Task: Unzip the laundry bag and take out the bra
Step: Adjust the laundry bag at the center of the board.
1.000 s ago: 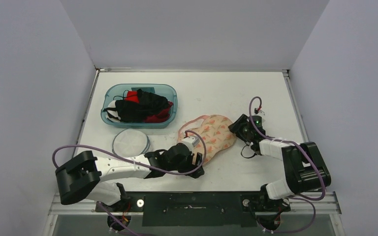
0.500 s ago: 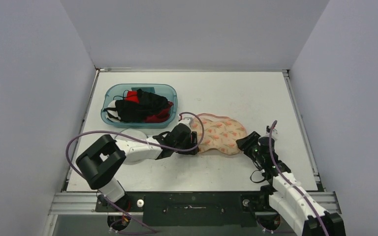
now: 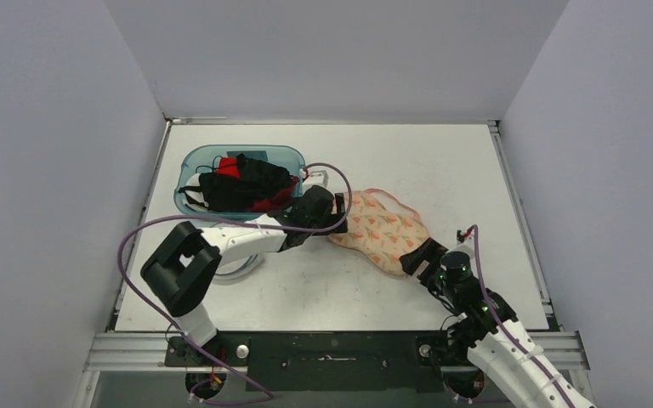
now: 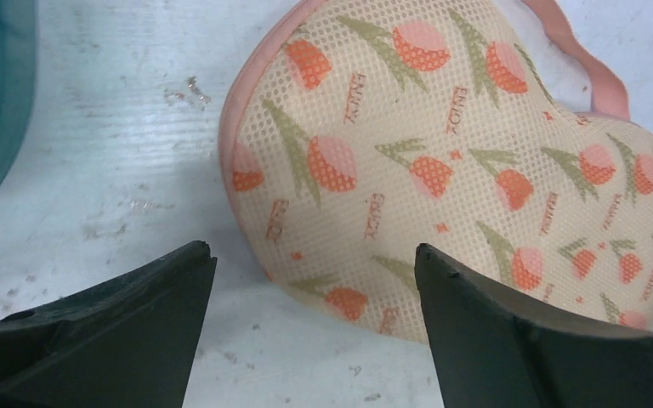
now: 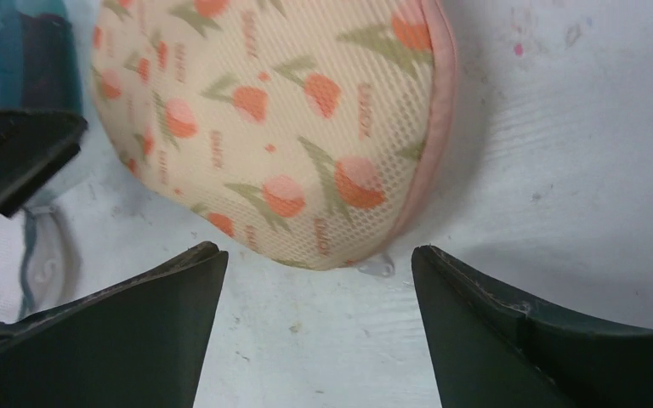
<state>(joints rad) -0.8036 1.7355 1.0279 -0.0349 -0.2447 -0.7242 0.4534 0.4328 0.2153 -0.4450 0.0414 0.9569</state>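
Looking from the top view, the bag (image 3: 383,231) lies near the centre of the table (image 3: 442,161), slanting from 10 to 4 o'clock, and no opening shows in it. The bra is not visible and is judged to be inside. The left claw (image 3: 337,219) sits at the bag's 10 o'clock end, close to the bin (image 3: 180,191) of dark clothes. The right claw (image 3: 414,257) sits at its 4 o'clock end. A second ago the bag lay further left, with the left arm reaching in from 7 o'clock and the right claw at its 3 o'clock edge. Since then the bag has slid right and turned, and both arms have moved to opposite ends.

From the left wrist, the left claw (image 4: 310,255) is spread wide and empty. The rounded end of the bag (image 4: 442,170) lies on the table just beyond the fingers, with no contact evident.

From the right wrist, the right claw (image 5: 319,255) is likewise spread and empty, with the bag (image 5: 272,110) just ahead at 12 o'clock. A small clear tab (image 5: 379,266) pokes out under the pink seam at the near edge and is possibly the zip pull.

The bag looks repositioned but ungripped, so unzipping has not begun. That tab probably needs pinching while the far end is pinned.
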